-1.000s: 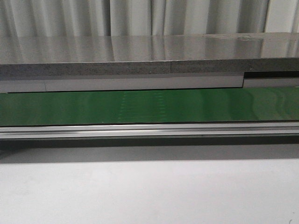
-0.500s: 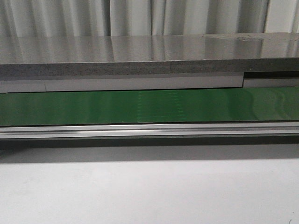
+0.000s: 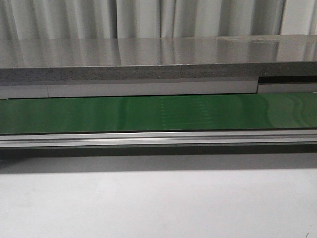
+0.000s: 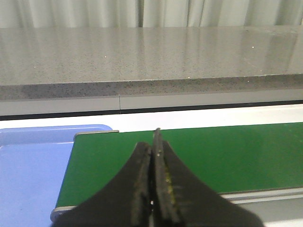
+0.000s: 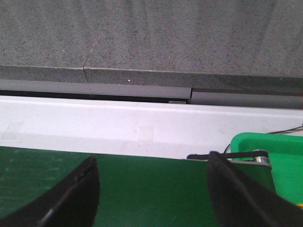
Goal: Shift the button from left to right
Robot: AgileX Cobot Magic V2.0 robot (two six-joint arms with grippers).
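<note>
The button is not in any view. In the left wrist view my left gripper [image 4: 155,142] is shut and holds nothing; its black fingers are pressed together above the left end of the green conveyor belt [image 4: 236,156]. In the right wrist view my right gripper [image 5: 151,163] is open and empty, its fingers [image 5: 80,189] spread wide above the belt [image 5: 151,194] near its right end. Neither gripper shows in the front view, where the belt [image 3: 158,114] runs bare from left to right.
A blue tray [image 4: 28,170] lies beside the belt's left end. A green bin [image 5: 284,161] stands at the belt's right end, with a yellow sliver at the picture's edge. A grey stone ledge [image 3: 158,59] runs behind the belt, an aluminium rail [image 3: 158,138] in front of it.
Faint marks on the belt's surface have drifted to the right in the front view. My right gripper has risen, moved sideways and turned.
</note>
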